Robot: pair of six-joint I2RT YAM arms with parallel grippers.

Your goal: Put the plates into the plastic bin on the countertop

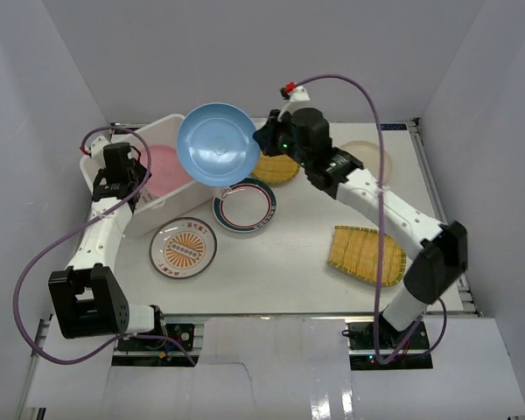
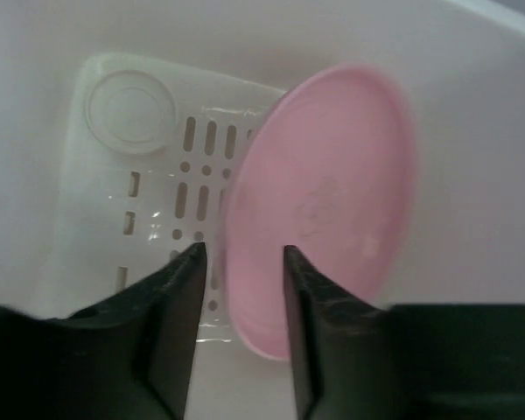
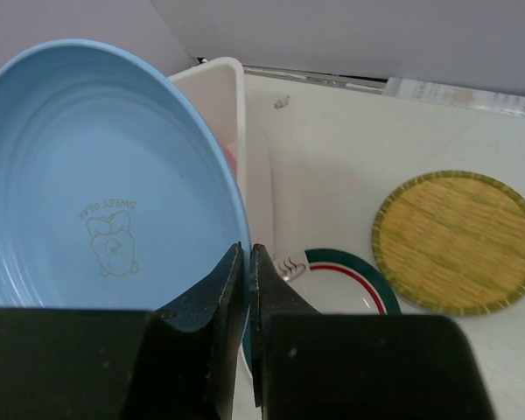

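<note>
Left pincer (image 2: pixel 243 249): over bin (image 1: pixel 171 122), jaws apart, holding nothing.
Pink plate (image 1: pixel 166 171): inside bin, tilted.
Blue plate (image 1: pixel 217 144): raised at bin's right corner, rim clamped in right pincer (image 3: pixel 248 249).
Green-rimmed plate (image 1: pixel 245 206), woven plate (image 1: pixel 364 254): on table (image 1: pixel 289 262), right of bin.

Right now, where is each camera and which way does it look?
Top camera: high above and behind the arms, looking down at the countertop; both arms show.
Left wrist camera: on the left arm, looking into the plastic bin at the pink plate; its left fingers show, apart.
Right wrist camera: on the right arm, looking along the blue plate; its right fingers pinch the rim.
Shared: top and right wrist both see the blue plate and green-rimmed plate.
</note>
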